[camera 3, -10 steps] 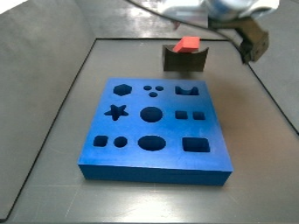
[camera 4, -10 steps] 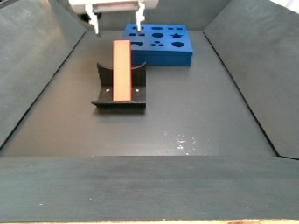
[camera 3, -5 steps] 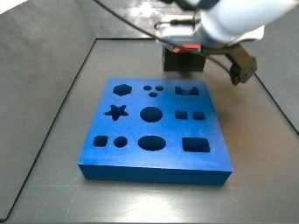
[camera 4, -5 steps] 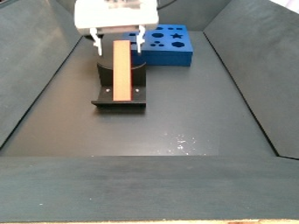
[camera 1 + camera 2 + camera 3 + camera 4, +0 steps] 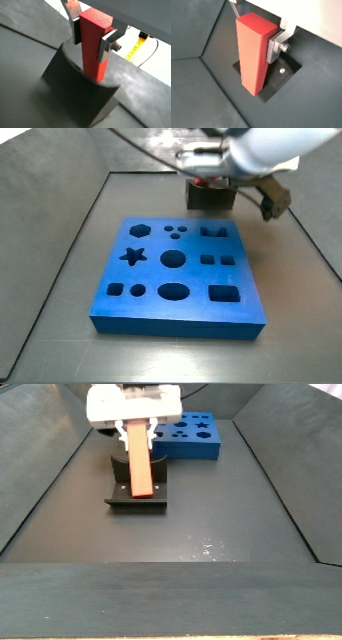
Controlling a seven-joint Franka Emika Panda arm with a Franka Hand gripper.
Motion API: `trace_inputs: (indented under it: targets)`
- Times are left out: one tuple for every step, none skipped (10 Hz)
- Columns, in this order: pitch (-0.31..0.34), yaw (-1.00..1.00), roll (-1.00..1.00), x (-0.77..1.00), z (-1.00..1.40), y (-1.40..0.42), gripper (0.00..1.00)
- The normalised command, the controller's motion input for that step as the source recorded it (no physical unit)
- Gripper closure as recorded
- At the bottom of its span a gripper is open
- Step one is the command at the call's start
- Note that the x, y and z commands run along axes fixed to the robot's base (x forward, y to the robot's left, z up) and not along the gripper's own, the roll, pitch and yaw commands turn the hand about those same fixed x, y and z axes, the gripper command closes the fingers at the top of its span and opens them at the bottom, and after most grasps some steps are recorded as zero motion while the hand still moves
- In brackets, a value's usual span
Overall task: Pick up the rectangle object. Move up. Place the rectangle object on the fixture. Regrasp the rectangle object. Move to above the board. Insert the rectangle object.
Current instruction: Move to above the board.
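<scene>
The gripper (image 5: 92, 37) had its silver fingers (image 5: 105, 45) clenched on the smooth red-orange rectangular block (image 5: 94, 44) standing on the dark olive-grey fixture (image 5: 135, 489).

Red-orange rectangle object (image 5: 95, 46); dark fixture (image 5: 83, 95); blue board (image 5: 178, 273); silver hand (image 5: 93, 38).

The gripper (image 5: 91, 37) has flat silver plate fingers (image 5: 107, 46) faced with dark pads. In a wrist view a round screw head (image 5: 285, 48) sits on a silver block behind one finger. In a side view the gripper (image 5: 136, 429) hangs under a boxy white housing (image 5: 132, 403). In a side view the arm (image 5: 274, 146) is a rounded white shell with a dark part (image 5: 271, 198) at its 6 o'clock and thin cables (image 5: 144, 150) trailing at 9 o'clock.
</scene>
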Motion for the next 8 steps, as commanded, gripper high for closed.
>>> trace_inputs:
  targets:
    - [-0.036,0.23,0.04,-0.08,1.0,0.18,1.0]
    - [-0.08,0.19,0.01,-0.08,1.0,0.17,1.0]
    - [-0.115,0.14,-0.01,-0.08,1.0,0.16,1.0]
    - [-0.142,0.09,-0.02,-0.08,1.0,0.16,1.0]
    - [-0.158,0.05,-0.03,-0.09,1.0,0.15,1.0]
    - [-0.15,-0.01,-0.03,-0.09,1.0,0.14,1.0]
    - [-0.136,-0.05,-0.02,-0.09,1.0,0.14,1.0]
    - [-0.117,-0.09,-0.01,-0.08,1.0,0.13,1.0]
